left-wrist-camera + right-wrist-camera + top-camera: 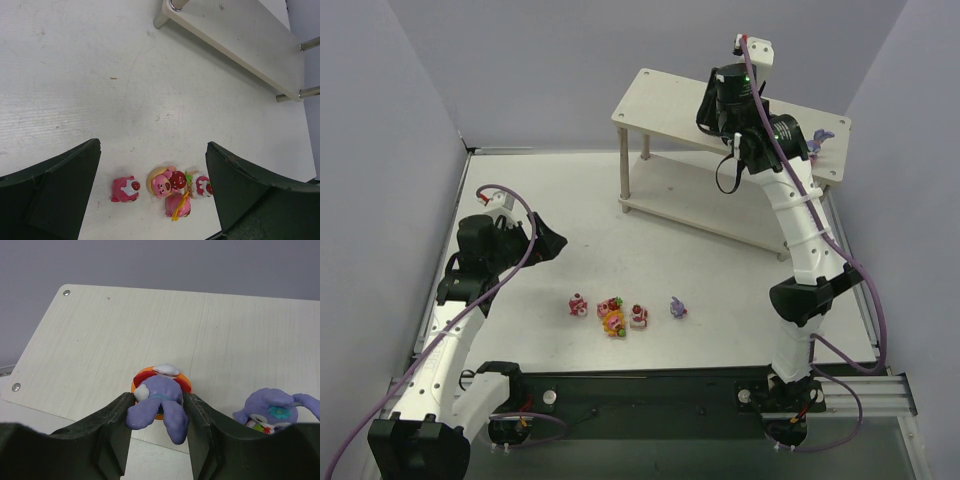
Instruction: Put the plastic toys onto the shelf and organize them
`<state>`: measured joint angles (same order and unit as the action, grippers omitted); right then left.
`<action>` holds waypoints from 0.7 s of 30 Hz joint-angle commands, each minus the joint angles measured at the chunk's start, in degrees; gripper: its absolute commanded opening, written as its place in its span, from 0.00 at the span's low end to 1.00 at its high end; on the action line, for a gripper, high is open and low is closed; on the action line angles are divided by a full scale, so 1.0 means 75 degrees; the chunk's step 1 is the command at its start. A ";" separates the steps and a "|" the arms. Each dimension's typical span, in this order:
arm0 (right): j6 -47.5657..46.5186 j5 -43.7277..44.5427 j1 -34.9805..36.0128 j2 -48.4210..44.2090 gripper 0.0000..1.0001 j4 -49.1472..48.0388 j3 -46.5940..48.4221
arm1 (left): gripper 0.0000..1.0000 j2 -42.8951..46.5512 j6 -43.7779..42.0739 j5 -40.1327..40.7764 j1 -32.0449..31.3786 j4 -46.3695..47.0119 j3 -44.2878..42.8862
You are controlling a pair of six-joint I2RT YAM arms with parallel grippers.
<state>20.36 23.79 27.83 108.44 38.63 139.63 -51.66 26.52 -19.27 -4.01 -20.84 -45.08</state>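
The pale wooden shelf [665, 100] stands at the back. My right gripper [157, 399] is shut on a purple bunny on an orange base [159, 390], held at the near edge of the shelf's top board [100, 335]. I cannot tell whether the base touches the board. A second purple bunny [270, 410] stands on the board to its right, also seen from above [820, 140]. My left gripper [153, 145] is open and empty above the table. Below it are a pink toy [125, 189], a pink bear on a tan base [164, 184], a strawberry cake [201, 184] and another pink toy [177, 205].
In the top view the table toys lie in a row near the front: four pink and red ones [612, 316] and a small purple bunny [677, 308]. The shelf's lower board [240, 40] and thin legs [624, 165] stand behind them. Grey walls close in both sides.
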 commanded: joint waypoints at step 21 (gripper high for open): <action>0.0074 0.0039 -0.0125 0.0084 0.00 -0.0018 0.0226 | 0.96 0.0149 0.0003 0.0155 0.0043 0.0095 -0.0024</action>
<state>20.91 24.16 27.68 108.53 39.22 139.85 -51.64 26.52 -18.41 -4.01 -20.84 -45.04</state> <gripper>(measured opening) 0.362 0.964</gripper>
